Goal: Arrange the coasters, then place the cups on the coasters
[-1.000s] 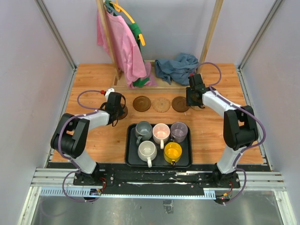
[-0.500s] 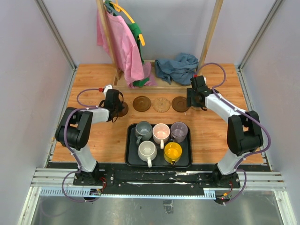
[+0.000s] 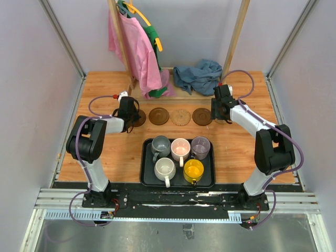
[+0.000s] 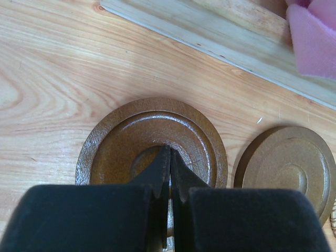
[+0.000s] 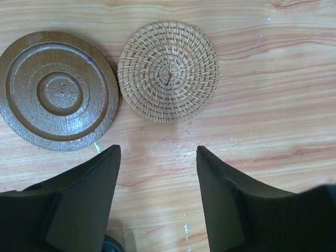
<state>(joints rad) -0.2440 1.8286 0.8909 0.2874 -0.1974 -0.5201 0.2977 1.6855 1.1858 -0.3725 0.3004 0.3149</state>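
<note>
Five coasters lie in a row behind the tray. My left gripper [image 4: 169, 150] is shut, its tips over the middle of the leftmost dark brown coaster [image 4: 121, 144]; I cannot tell if they touch it. A second dark brown coaster [image 4: 291, 163] lies to its right. My right gripper [image 5: 157, 153] stands open above bare wood, just short of the tan woven coaster [image 5: 168, 71], with another dark brown coaster [image 5: 58, 89] to the left. In the top view the tan patterned coaster [image 3: 181, 116] is in the middle. The cups, dark grey [image 3: 160, 144], pink [image 3: 180, 147], lavender [image 3: 200, 145], white [image 3: 165, 168] and yellow [image 3: 193, 169], stand in the black tray [image 3: 146, 178].
A wooden clothes rack base [image 4: 210, 31] runs right behind the coasters, with pink cloth [image 3: 137, 50] hanging from it. A blue-grey cloth [image 3: 198, 76] lies crumpled at the back. The tray sits between the two arms near the front edge.
My left gripper has shifted a little toward the back, still shut over the leftmost coaster. My right arm is bent about as before and its gripper has drawn slightly back.
</note>
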